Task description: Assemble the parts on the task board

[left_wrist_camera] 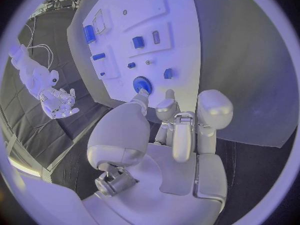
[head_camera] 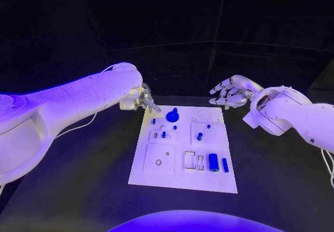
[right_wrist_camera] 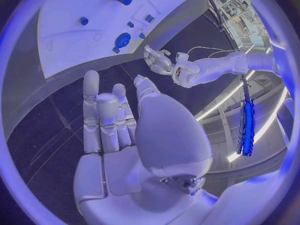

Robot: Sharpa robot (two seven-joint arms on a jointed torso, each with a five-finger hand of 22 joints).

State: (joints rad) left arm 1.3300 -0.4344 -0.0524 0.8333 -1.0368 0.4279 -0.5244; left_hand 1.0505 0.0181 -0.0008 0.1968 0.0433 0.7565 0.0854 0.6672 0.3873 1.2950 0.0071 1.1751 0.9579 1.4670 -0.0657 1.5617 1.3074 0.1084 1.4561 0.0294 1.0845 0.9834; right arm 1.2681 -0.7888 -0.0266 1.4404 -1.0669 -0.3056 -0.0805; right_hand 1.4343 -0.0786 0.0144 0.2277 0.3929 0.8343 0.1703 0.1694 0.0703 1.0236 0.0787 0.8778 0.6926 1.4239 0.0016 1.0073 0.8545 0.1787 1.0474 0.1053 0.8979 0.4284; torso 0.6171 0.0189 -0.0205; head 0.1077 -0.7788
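Observation:
The white task board point(head_camera: 182, 181) lies in the middle of the black table. On it sit a round blue part point(head_camera: 173, 115) near the far edge, several small blue pieces such as one point(head_camera: 200, 136) in a raised block, and a blue cylinder point(head_camera: 214, 162) beside a blue bar point(head_camera: 225, 165) near the front right. My left hand point(head_camera: 143, 101) hovers at the board's far left corner, holding nothing; its fingers point(left_wrist_camera: 212, 107) point toward the round blue part point(left_wrist_camera: 142, 84). My right hand point(head_camera: 229, 92) hangs beyond the far right corner, fingers spread and empty point(right_wrist_camera: 119, 120).
The board carries raised white blocks and empty rectangular slots point(head_camera: 189, 159). Black table surface point(head_camera: 76, 183) surrounds the board on all sides. A white cable point(head_camera: 83, 124) trails under my left arm.

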